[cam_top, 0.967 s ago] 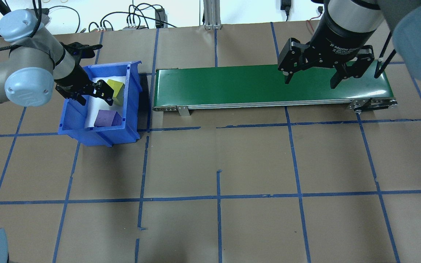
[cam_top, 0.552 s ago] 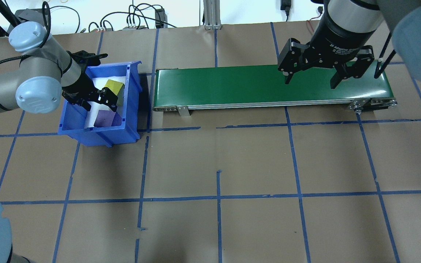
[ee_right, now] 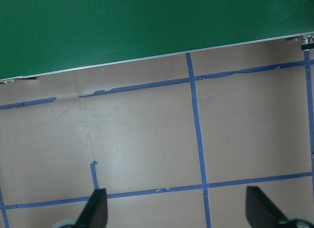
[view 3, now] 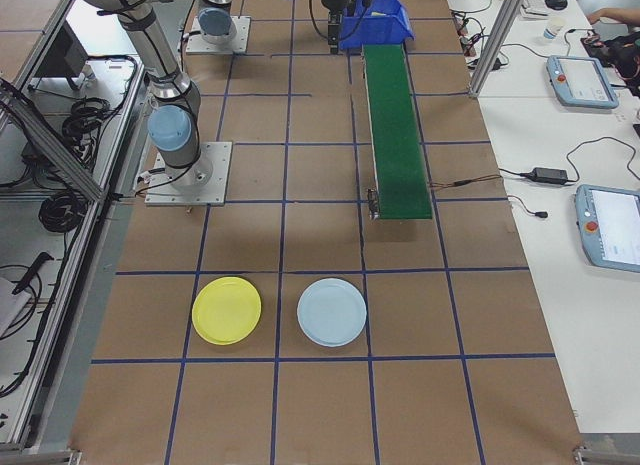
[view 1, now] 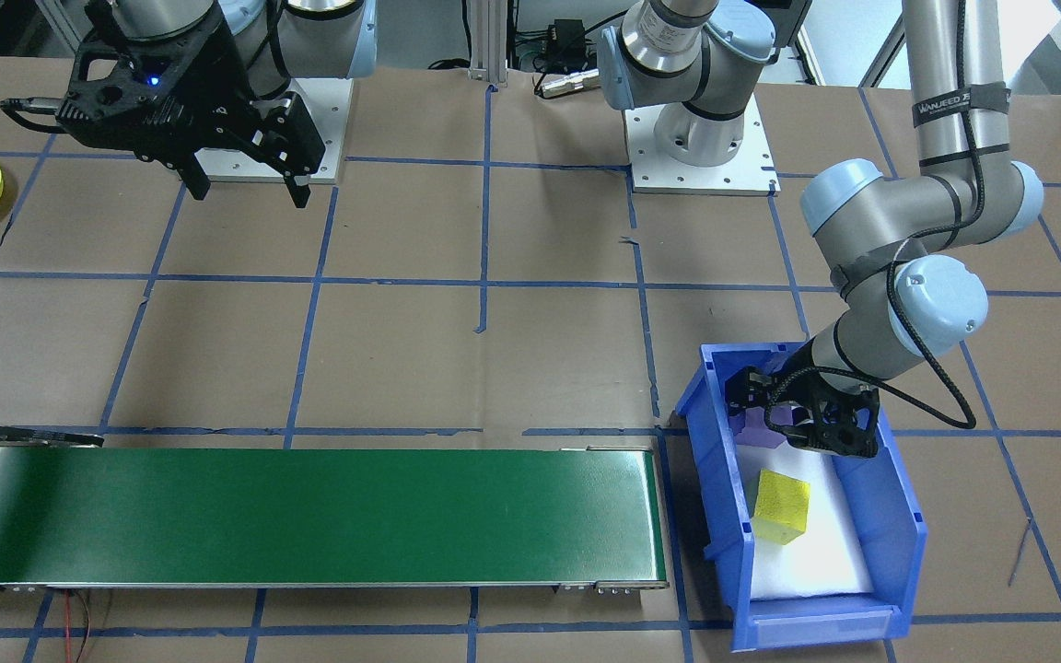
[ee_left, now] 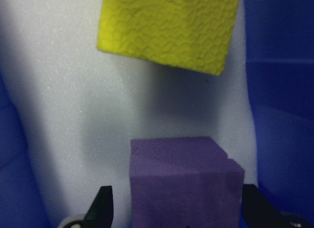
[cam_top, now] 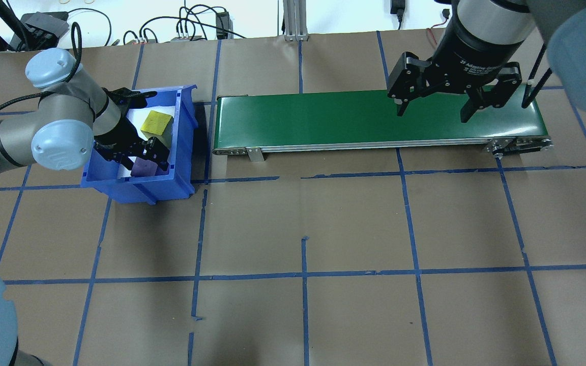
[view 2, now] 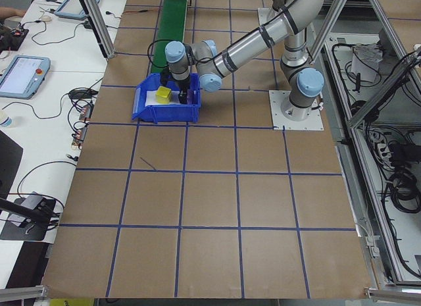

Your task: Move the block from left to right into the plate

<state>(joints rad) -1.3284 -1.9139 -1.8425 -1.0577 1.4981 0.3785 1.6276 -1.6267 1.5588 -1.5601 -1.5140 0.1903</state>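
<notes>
Long green conveyor belt [cam_top: 374, 119] spans table at 12 o'clock in the overhead view. Blue plastic bin [cam_top: 183, 127] at belt's 9 o'clock end. Right gripper [cam_top: 431, 113] hangs over belt's 3 o'clock end, jaws wide apart, holding nothing. Left gripper [ee_left: 174, 208] low in bin, jaws spread either side of purple foam cube [ee_left: 184, 181], not yet closed. Yellow foam cube [ee_left: 169, 29] just beyond, at 12 o'clock in wrist view. Round yellow plastic plate [view 3: 226, 310] well apart, off belt's far end.

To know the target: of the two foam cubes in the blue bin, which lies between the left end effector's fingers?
The purple foam cube: the left end effector straddles it, fingers open. The yellow foam cube lies beyond, untouched.
</notes>
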